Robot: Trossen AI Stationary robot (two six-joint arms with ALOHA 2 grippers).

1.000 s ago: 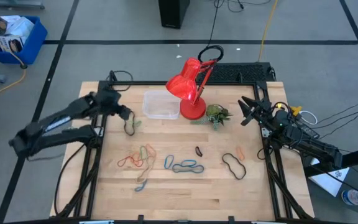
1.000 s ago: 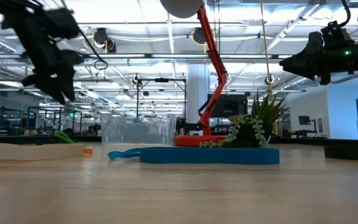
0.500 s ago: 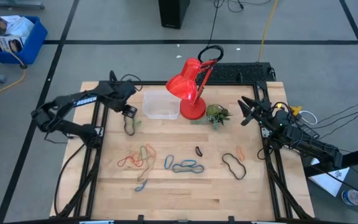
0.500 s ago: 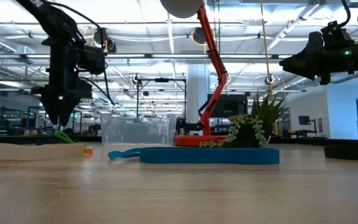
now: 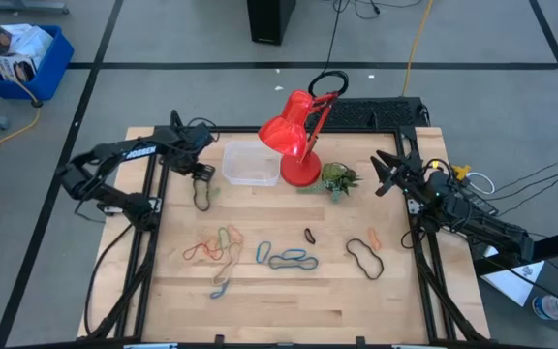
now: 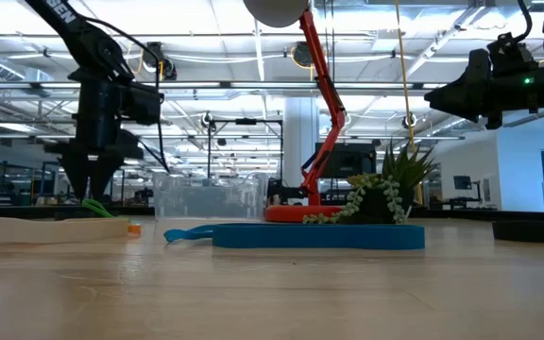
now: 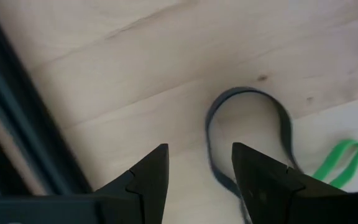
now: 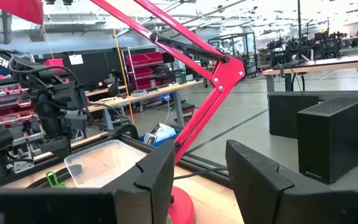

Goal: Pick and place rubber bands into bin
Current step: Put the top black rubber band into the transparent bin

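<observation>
The left gripper (image 7: 196, 177) hangs with its fingers apart and empty over a thin dark rubber band (image 7: 247, 134) beside one green loop (image 7: 337, 162), left of the clear plastic bin (image 5: 251, 163). The right gripper (image 5: 384, 174) waits far right, spread and empty.

The high view looks down at a slant on the table (image 5: 289, 291), the low view skims level across it toward the red lamp (image 6: 321, 104), each wrist view peers past its own fingers, and both fixed views share that lamp.
</observation>
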